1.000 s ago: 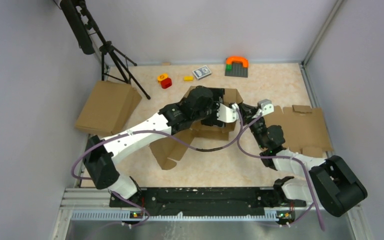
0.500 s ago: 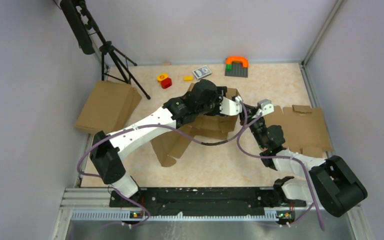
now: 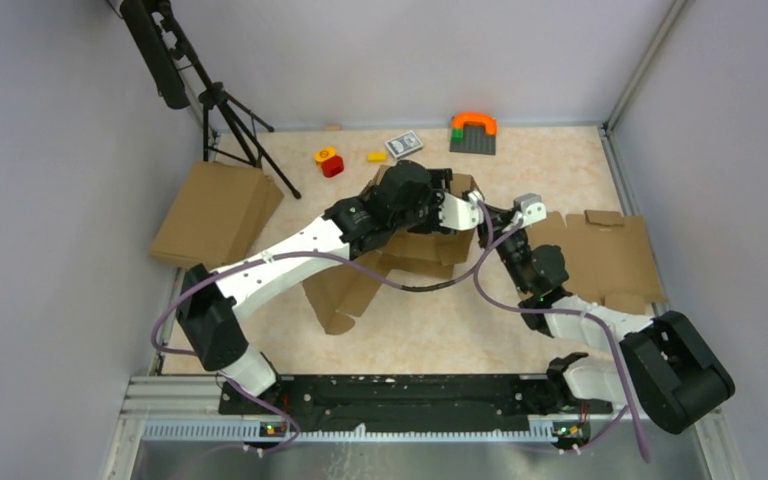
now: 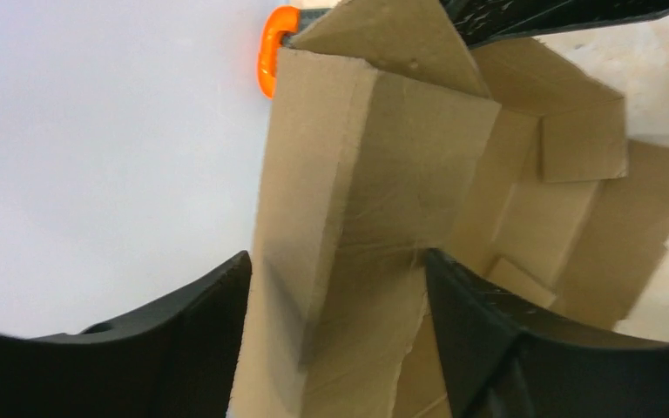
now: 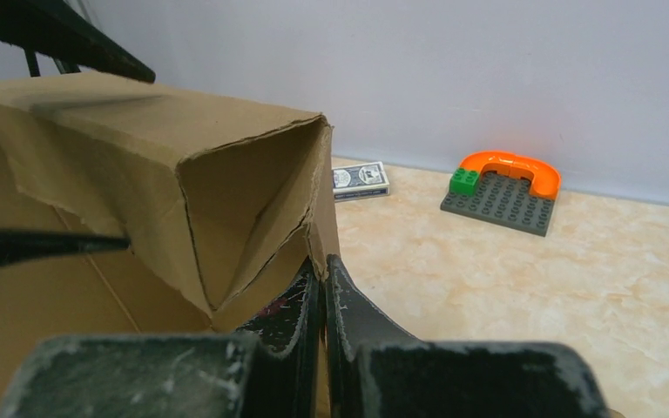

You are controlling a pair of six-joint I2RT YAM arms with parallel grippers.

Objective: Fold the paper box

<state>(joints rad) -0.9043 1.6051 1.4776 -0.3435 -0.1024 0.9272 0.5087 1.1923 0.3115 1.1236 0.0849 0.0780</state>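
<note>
Left wrist view: the left gripper [image 4: 338, 261] has its jaws open around a folded-up wall of the paper box [image 4: 375, 174]. The right gripper [image 5: 322, 266], jaws pressed together, meets the box's raised corner. The box sits mid-counter [image 3: 560, 180], under both wrists.

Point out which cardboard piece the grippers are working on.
The middle one, the half-folded paper box: the left gripper is open around a raised wall and the right gripper clamps its raised corner. The left cardboard and right cardboard blank lie apart, untouched.
</note>
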